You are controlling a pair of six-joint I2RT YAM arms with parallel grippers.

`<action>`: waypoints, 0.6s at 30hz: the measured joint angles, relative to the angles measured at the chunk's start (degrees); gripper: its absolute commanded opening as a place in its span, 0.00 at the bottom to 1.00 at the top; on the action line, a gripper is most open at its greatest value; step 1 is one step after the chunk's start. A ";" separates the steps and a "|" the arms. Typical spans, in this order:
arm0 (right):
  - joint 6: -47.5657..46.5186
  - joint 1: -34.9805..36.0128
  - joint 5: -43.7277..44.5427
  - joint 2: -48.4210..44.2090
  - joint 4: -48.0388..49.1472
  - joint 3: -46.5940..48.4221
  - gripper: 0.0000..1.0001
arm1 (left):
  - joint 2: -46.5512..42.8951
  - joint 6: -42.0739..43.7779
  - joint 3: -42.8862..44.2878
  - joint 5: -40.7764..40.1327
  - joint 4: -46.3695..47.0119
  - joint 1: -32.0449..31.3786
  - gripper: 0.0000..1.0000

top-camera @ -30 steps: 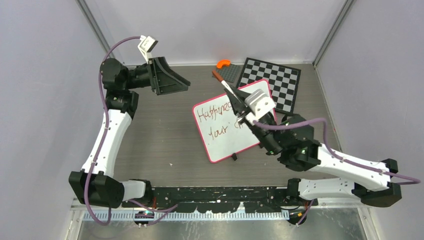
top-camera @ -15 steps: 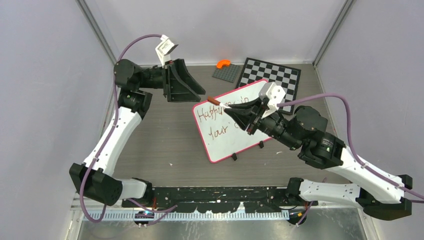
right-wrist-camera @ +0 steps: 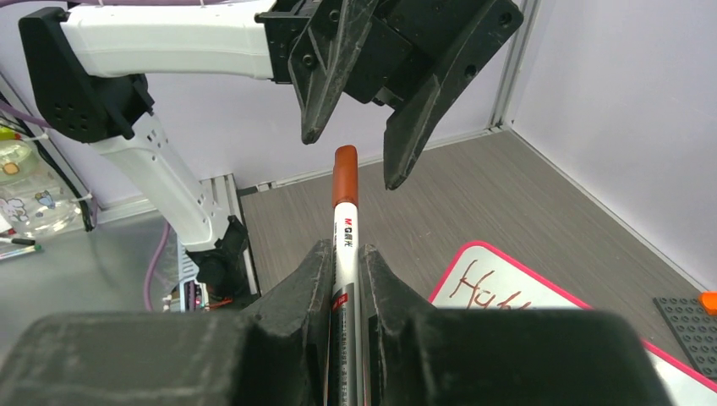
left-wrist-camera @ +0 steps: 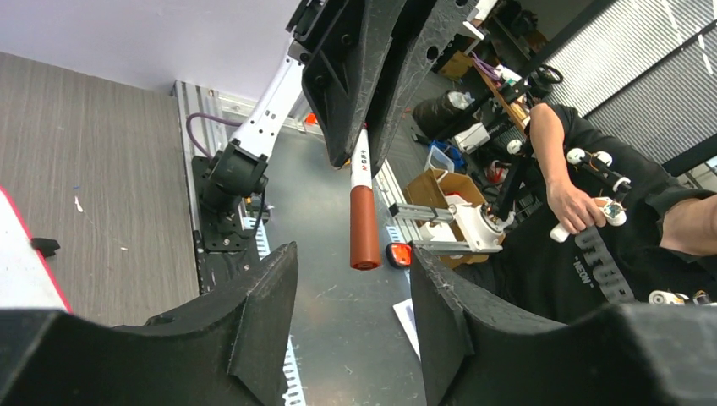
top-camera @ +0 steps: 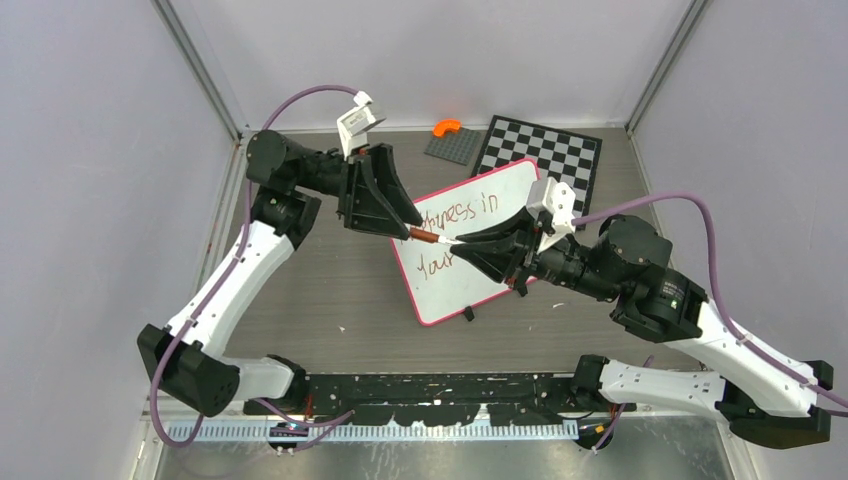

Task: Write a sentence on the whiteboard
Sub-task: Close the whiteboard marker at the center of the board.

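The right pincer [top-camera: 452, 243] is clamped tight on a red-capped marker [top-camera: 430, 239], held level above the whiteboard [top-camera: 470, 288], which lies near the middle of the desk, just beside the chessboard [top-camera: 545, 152]. The left pincer [top-camera: 405, 228], about half open, straddles the marker's cap without touching it. Part of the sentence [top-camera: 462, 205] shows; the arms hide the rest.

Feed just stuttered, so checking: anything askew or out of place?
The whiteboard lies skewed, its far corner seemingly overlapping the chessboard. Otherwise nothing: the right gripper holds the marker between the open jaws of the left gripper.
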 measured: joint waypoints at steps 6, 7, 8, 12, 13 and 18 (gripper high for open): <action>0.07 -0.26 -0.98 0.07 -0.57 0.00 0.00 | -0.13 -0.04 -0.20 0.48 0.35 -1.44 0.40; 0.11 -0.26 -0.98 0.11 -0.61 0.00 0.00 | -0.15 -0.02 -0.33 0.63 0.37 -1.75 0.39; 0.17 -0.28 -0.98 0.17 -0.61 0.00 0.00 | -0.17 0.00 -0.50 0.72 0.37 -1.95 0.38; 0.28 -0.39 -0.96 0.57 -1.11 0.00 0.00 | -0.22 -0.02 -1.16 0.98 0.35 -2.58 0.30; 0.35 -0.39 -0.94 0.68 -1.27 0.00 0.00 | -0.22 -0.02 -1.18 1.09 0.35 -2.69 0.27; 0.98 -0.37 -1.11 1.03 -1.49 0.02 0.00 | -0.22 -0.02 -1.27 1.22 0.35 -2.99 0.06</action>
